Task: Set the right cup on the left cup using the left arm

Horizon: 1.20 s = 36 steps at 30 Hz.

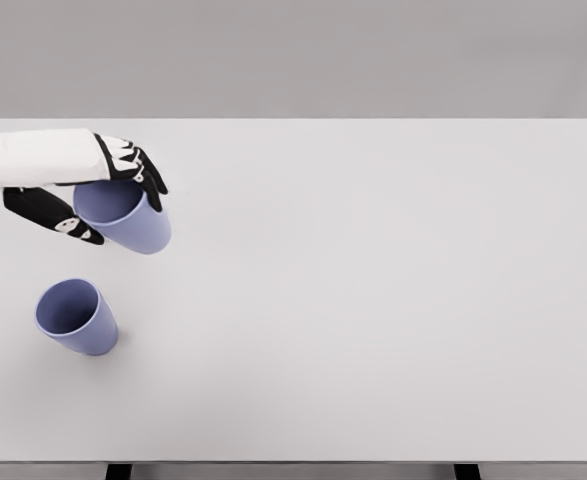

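Two lavender-blue cups show in the head view. One cup [75, 316] stands on the white table [373, 300] at the lower left, its mouth facing up. The other cup [128, 217] is held further back, tilted with its mouth toward the upper left. My left hand [93, 195] is shut on this second cup near its rim, black fingers over the top and the thumb below. The white forearm comes in from the left edge. Whether the held cup touches the table I cannot tell. The right arm is out of view.
The white table reaches across the whole picture; its front edge runs along the bottom, with two dark legs [118, 470] showing below it. A grey wall is behind.
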Each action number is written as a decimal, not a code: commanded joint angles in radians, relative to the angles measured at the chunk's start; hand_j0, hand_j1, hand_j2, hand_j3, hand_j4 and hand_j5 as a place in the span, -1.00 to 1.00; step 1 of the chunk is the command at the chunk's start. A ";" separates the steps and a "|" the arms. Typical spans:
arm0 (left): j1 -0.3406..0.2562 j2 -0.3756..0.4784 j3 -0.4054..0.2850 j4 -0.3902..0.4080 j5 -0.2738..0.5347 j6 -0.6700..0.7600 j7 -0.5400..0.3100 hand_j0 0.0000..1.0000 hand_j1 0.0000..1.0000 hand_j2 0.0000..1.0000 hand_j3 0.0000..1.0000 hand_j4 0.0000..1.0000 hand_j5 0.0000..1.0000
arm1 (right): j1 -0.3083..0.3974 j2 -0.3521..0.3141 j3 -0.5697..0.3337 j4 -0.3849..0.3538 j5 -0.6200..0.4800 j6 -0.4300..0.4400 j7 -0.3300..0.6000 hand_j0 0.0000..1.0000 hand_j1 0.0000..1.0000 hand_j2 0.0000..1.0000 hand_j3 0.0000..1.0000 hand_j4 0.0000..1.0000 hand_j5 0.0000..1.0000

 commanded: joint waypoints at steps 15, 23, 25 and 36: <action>0.014 0.260 -0.002 -0.018 0.087 -0.078 -0.021 -0.06 -0.06 -0.06 -0.06 -0.06 -0.06 | 0.000 0.000 0.001 0.000 0.001 -0.001 0.000 1.00 1.00 1.00 1.00 1.00 1.00; 0.063 0.294 -0.002 -0.018 0.087 -0.078 -0.021 -0.08 -0.08 -0.08 -0.08 -0.08 -0.08 | 0.000 0.000 0.001 0.000 0.000 -0.001 0.000 1.00 1.00 1.00 1.00 1.00 1.00; 0.094 0.291 -0.001 -0.018 0.085 -0.078 -0.021 -0.08 -0.08 -0.08 -0.08 -0.08 -0.08 | 0.000 0.000 0.000 0.000 0.001 -0.001 0.000 1.00 1.00 1.00 1.00 1.00 1.00; 0.126 0.265 0.002 -0.018 0.085 -0.078 -0.021 -0.09 -0.09 -0.09 -0.09 -0.09 -0.09 | 0.000 0.000 0.000 0.000 0.001 -0.001 0.000 1.00 1.00 1.00 1.00 1.00 1.00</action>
